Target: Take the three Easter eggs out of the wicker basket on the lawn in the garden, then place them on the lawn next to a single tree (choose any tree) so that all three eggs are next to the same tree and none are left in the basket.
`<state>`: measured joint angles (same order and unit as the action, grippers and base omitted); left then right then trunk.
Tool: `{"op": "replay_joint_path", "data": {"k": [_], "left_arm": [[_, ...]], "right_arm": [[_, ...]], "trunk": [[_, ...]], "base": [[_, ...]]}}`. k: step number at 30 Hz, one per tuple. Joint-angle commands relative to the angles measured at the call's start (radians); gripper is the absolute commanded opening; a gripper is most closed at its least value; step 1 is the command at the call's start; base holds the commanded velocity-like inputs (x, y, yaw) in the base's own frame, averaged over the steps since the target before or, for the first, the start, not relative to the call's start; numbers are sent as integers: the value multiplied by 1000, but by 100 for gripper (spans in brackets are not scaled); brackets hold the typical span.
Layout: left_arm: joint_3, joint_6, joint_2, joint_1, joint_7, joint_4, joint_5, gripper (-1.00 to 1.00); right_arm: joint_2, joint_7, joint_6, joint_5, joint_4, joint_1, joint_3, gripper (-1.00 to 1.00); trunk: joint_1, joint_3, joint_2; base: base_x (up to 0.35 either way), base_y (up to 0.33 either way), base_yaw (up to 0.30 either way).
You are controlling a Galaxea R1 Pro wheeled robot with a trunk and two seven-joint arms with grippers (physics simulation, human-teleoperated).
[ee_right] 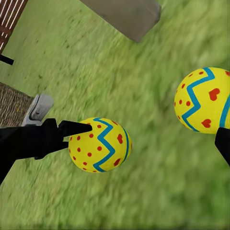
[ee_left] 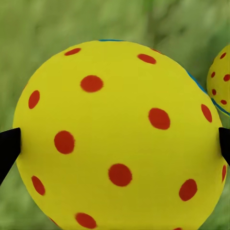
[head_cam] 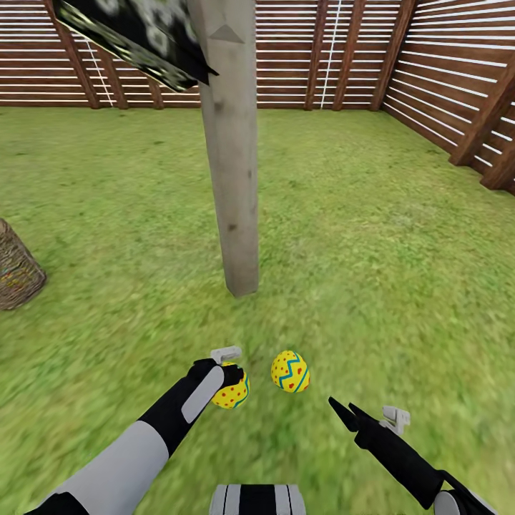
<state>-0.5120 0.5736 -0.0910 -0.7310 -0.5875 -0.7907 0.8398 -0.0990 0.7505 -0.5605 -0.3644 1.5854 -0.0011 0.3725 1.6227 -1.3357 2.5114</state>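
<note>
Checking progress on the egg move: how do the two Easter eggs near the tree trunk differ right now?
The left Easter egg is clamped in the left gripper; the right Easter egg lies free on the lawn, untouched. The free egg shows its blue zigzag band to the head camera; the held one is partly hidden by the fingers. Both are yellow with red dots.

From the head view we look forward and down across the lawn (head_cam: 372,236), with the trunk (head_cam: 232,164) standing mid-frame as our landmark and the fence (head_cam: 429,64) far behind it. Two eggs sit on our side of the trunk, one (head_cam: 232,390) at the left gripper (head_cam: 227,372), the other (head_cam: 290,371) just beside it. The left wrist view sits almost against the first egg (ee_left: 120,139), the second egg (ee_left: 219,79) at its edge. The right wrist view looks from farther back toward the trunk base (ee_right: 127,14), sharing both eggs (ee_right: 99,144) (ee_right: 203,99) and the left gripper (ee_right: 72,130) with the head view.
</note>
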Motion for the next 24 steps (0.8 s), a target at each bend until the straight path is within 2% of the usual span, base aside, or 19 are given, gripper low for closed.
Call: {"op": "replay_joint_path", "data": {"k": [1, 4, 12, 20, 24], "left_arm": [[-3, 0, 1, -1, -11, -1, 10, -100], [-3, 0, 1, -1, -10, -1, 10, -100], [-3, 0, 1, -1, -11, -1, 10, -100], [-3, 0, 1, -1, -11, -1, 10, -100], [-8, -1, 0, -1, -11, -1, 10, -100]], "right_arm": [[-1, 1, -7, -6, 1, 0, 2, 100], [-1, 1, -7, -7, 1, 0, 2, 100], [-1, 1, -7, -7, 1, 0, 2, 100], [-1, 1, -7, -7, 1, 0, 2, 100], [-1, 1, -7, -7, 1, 0, 2, 100]], "trunk": [[0, -1, 0], [0, -1, 0], [0, -1, 0], [0, -1, 0], [1, -12, 1]], "base": [[0, 0, 0], [53, 0, 0], [223, 0, 0], [17, 0, 0], [1, 0, 0]]}}
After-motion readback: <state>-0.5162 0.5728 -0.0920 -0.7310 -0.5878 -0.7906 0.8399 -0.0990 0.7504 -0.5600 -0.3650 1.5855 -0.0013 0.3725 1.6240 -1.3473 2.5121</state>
